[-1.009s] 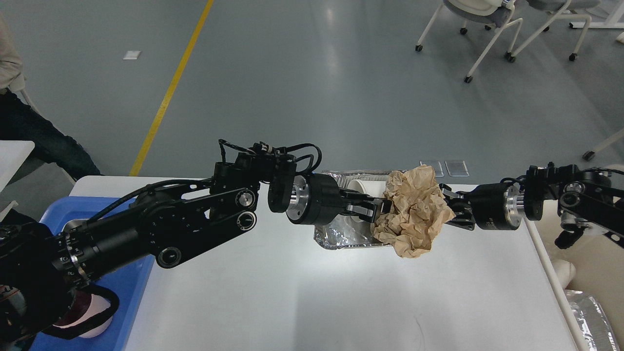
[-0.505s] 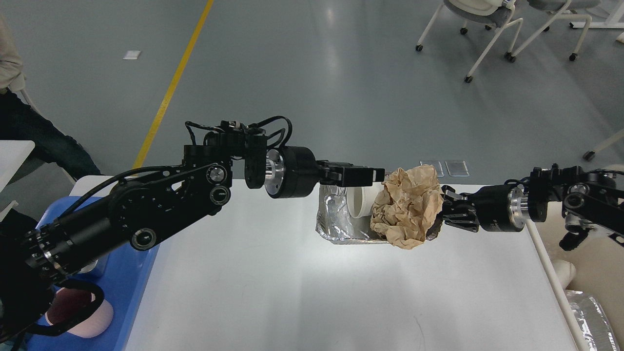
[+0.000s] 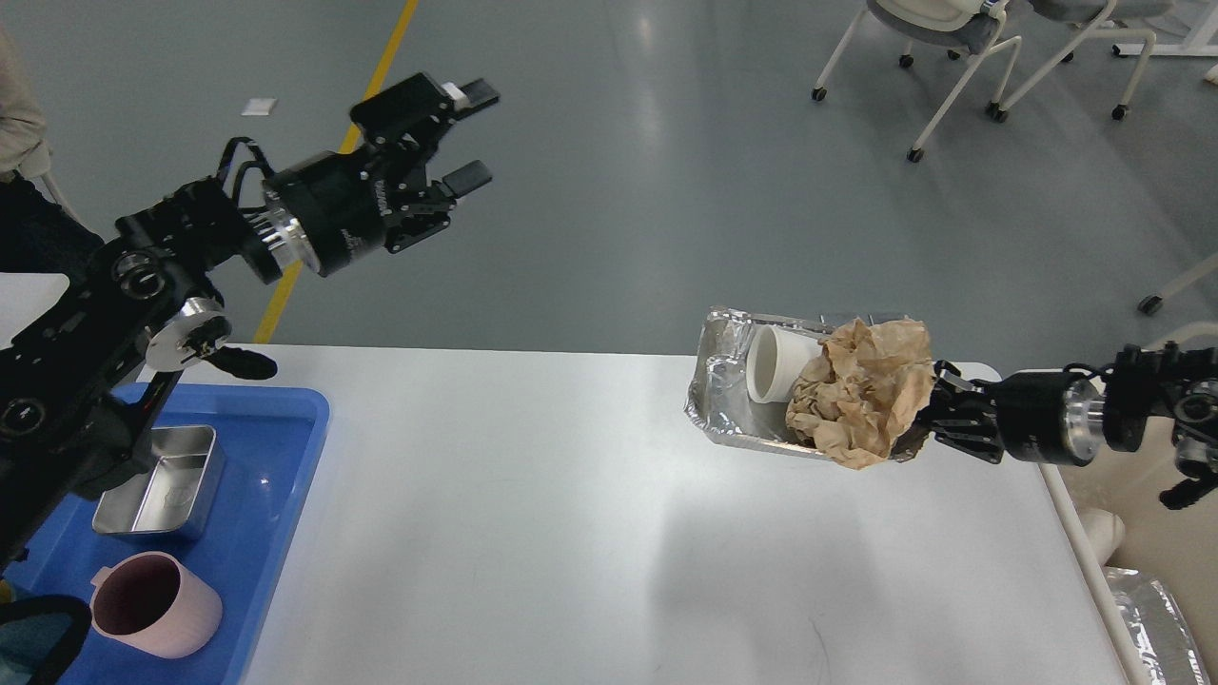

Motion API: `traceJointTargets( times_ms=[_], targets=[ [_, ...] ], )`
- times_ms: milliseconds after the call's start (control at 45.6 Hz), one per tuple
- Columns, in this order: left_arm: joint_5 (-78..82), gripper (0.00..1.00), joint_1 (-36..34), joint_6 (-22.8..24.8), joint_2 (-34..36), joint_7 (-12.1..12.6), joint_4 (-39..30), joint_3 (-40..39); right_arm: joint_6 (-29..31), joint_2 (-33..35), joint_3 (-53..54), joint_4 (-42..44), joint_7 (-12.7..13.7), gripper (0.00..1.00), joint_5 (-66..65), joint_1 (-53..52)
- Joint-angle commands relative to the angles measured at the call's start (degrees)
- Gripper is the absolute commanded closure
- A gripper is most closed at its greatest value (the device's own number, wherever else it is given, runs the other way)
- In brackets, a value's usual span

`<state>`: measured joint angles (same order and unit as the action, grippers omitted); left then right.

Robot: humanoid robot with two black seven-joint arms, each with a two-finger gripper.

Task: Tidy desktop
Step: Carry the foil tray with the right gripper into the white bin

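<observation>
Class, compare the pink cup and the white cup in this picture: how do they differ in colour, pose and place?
The pink cup stands upright; the white cup lies tipped on its side. The pink cup sits on the blue tray at the left; the white cup is in the foil tray at the right, beside crumpled paper. Both show open mouths.

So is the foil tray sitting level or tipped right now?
Tipped. The foil tray is tilted so its inside faces the camera, with the white cup lying sideways and crumpled brown paper in it.

You find no readable text here. No labels, brand names, numbers or signs are legible on anything in view.
</observation>
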<state>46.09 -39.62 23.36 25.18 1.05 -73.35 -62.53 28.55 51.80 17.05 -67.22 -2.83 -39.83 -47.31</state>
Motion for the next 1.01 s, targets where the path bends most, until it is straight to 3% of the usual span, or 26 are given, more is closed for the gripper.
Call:
traceJointTargets(
  times_ms=[0, 219, 505, 614, 658, 790, 987],
  targets=[
    [-9.16, 0.03, 7.18, -4.19, -0.22, -0.09, 1.71, -7.95, -1.48, 4.88, 0.0, 1.04, -0.16, 1.0, 7.03, 2.3],
    [-25.08, 0.03, 10.27, -10.44, -3.38, -0.44, 13.05, -10.95, -2.01, 13.76, -0.09, 6.65, -0.34, 1.0, 19.43, 7.75],
    [-26.06, 0.03, 10.97, -10.18, -6.73, -0.79, 20.0, -11.12, -1.74, 16.06, -0.35, 19.31, -0.34, 1.0, 26.38, 16.98],
    [-26.06, 0.03, 11.41, -10.09, -6.64, -0.79, 20.62, -11.13, -4.28, 14.65, -0.53, 24.49, -0.16, 0.39, 30.33, 18.66],
    [-26.14, 0.03, 11.41, -10.09, -6.64, -0.79, 20.88, -11.13, -6.74, 13.51, -0.79, 26.43, -0.07, 0.22, 32.35, 19.01],
    [-26.14, 0.03, 12.29, -10.0, -6.99, -0.88, 20.88, -11.21, -14.31, 10.78, -0.44, 29.69, -0.07, 0.01, 33.59, 20.41],
    [-26.14, 0.03, 13.26, -10.09, -7.08, -0.88, 20.88, -11.39, -16.42, 7.01, 0.17, 32.15, -0.25, 0.0, 33.59, 19.71]
  ],
)
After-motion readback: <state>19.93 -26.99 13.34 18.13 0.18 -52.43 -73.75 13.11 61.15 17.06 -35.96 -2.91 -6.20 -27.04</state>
